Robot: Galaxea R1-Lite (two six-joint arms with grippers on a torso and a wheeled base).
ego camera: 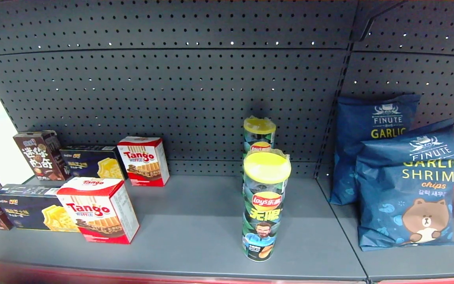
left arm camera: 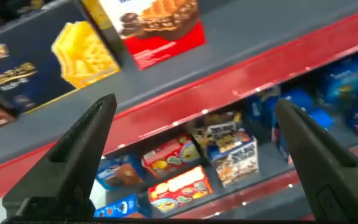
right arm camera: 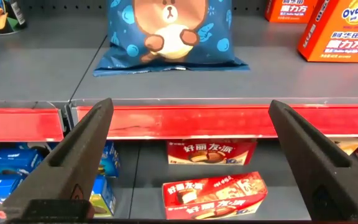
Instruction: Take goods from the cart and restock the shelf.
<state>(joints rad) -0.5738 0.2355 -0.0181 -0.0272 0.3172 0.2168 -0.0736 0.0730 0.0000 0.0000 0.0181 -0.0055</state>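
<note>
- Head view looks at the shelf (ego camera: 195, 225), right in front, with goods already on it.
- On the left stand snack boxes. One red and white box (ego camera: 101, 211) is near and one more (ego camera: 144, 161) is far back.
- In the middle a tall chip can (ego camera: 264, 205) with a yellow lid stands near the front. A second can (ego camera: 259, 136) stands behind it.
- On the right two blue chip bags lean up. The bear bag (ego camera: 406, 189) is in front of the other bag (ego camera: 369, 130).
- There is bare shelf between the boxes and the cans, a good spot for new goods.
- The left jaws are spread wide with nothing between them. They sit low in front of the shelf's left part, facing its red front edge (left arm camera: 229, 87), with the near box (left arm camera: 160, 25) just past it.
- The right jaws are also spread wide and hold nothing. They sit low by the red edge (right arm camera: 185, 121), facing the bear bag (right arm camera: 169, 31), with the lower shelf's boxes (right arm camera: 213, 190) beneath.
- No goods are held yet, so I think the next job is to fetch some from the cart.
- What could go wrong: both jaws are close to the red edge, so a lift straight up could knock it.
- The front can is tall and thin, so a small bump could tip it off.
- The bags only lean, so a push could make them slide down.
</note>
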